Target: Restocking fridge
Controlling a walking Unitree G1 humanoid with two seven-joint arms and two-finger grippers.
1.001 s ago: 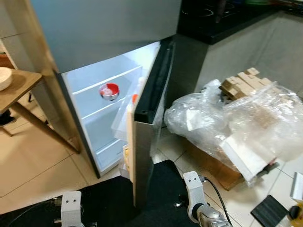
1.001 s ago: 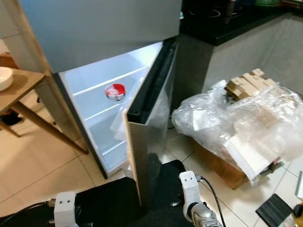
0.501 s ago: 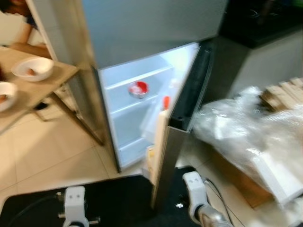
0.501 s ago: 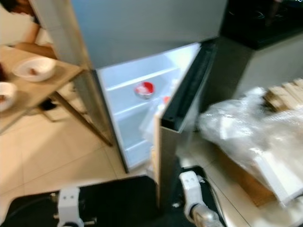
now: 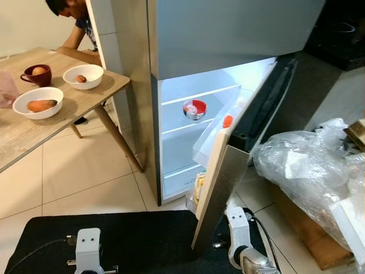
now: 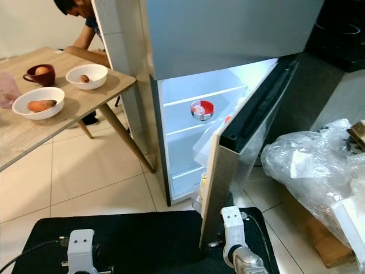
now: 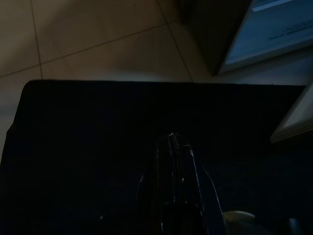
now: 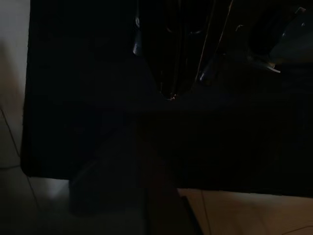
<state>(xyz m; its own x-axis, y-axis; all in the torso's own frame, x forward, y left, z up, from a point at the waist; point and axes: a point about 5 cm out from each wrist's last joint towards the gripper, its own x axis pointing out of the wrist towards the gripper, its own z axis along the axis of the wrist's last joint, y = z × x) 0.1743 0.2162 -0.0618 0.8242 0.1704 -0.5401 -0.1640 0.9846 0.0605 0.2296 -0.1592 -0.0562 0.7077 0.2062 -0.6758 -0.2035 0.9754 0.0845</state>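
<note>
One fridge (image 5: 228,34) is recorded, its lower door (image 5: 225,182) swung open and standing between the robot and the right part of the lit compartment. On a shelf inside the fridge a small steel bowl (image 5: 194,109) with red contents is seen. To the left of the fridge a wooden counter (image 5: 34,128) carries a white bowl with a carrot (image 5: 38,101), a second white bowl (image 5: 83,75) and a dark red cup (image 5: 37,75). Behind the counter, beside the fridge, a person (image 5: 74,25) is seen leaning. To the right of the fridge a clear plastic bag heap (image 5: 308,171) is piled on cardboard. Below the fridge a black mat (image 5: 131,240) is laid on the tiled floor.

Against the frames a second ago the whole scene has shifted right: the camera was turned left, so counter and person are now included.

Left gripper (image 7: 172,147): dark wrist view, fingers pressed together over the mat. Right gripper (image 8: 171,73): very dark view, finger state cannot be told.
</note>
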